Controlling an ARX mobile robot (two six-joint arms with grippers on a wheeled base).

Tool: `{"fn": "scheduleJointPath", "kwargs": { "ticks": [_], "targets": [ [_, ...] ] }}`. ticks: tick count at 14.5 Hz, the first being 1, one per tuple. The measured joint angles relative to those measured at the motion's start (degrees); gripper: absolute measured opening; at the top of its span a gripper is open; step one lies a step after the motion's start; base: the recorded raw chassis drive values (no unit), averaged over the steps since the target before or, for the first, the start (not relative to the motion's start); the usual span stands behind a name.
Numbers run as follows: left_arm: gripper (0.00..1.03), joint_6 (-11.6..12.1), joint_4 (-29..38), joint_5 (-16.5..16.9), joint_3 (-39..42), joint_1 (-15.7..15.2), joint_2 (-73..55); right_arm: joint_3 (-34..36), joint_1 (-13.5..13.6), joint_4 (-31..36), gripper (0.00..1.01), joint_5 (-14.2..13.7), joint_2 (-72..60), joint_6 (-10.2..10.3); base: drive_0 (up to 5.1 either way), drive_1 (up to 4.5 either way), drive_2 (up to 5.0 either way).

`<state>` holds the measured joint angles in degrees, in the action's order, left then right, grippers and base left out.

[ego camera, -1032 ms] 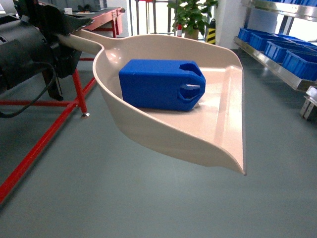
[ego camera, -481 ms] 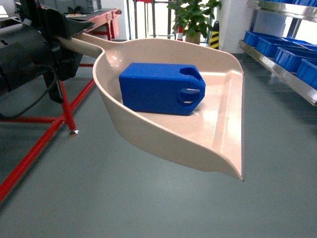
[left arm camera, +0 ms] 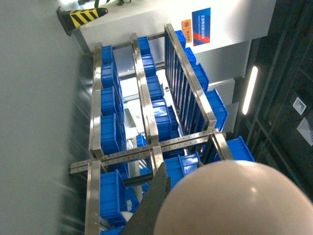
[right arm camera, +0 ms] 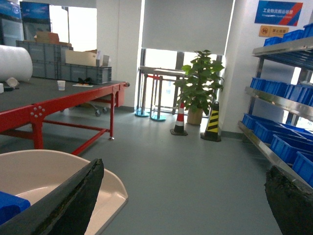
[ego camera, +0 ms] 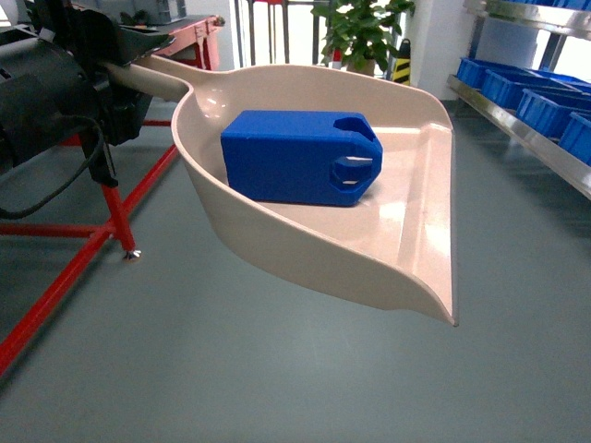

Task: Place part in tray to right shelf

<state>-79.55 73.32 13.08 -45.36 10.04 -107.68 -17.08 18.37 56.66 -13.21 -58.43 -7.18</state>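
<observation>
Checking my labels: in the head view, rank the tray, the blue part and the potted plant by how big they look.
1. Tray, fills most of the view.
2. Part.
3. Potted plant, smallest as it looks, but it stands far back and is cropped, so its real size is unsure.

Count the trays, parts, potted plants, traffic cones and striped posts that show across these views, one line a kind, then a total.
tray: 1
part: 1
potted plant: 1
cone: 1
striped post: 1
Total: 5
</observation>
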Motion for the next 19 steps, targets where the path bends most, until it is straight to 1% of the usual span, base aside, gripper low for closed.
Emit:
{"fn": "scheduleJointPath", "kwargs": {
  "ticks": [19],
  "targets": [
    [0.12, 0.1, -0.3, 0.0, 0.0, 0.0, 0.0, 0.0, 0.0, 0.0, 0.98, 0.0, 0.0, 0.0, 0.1, 4.39, -4.3]
  ]
}}
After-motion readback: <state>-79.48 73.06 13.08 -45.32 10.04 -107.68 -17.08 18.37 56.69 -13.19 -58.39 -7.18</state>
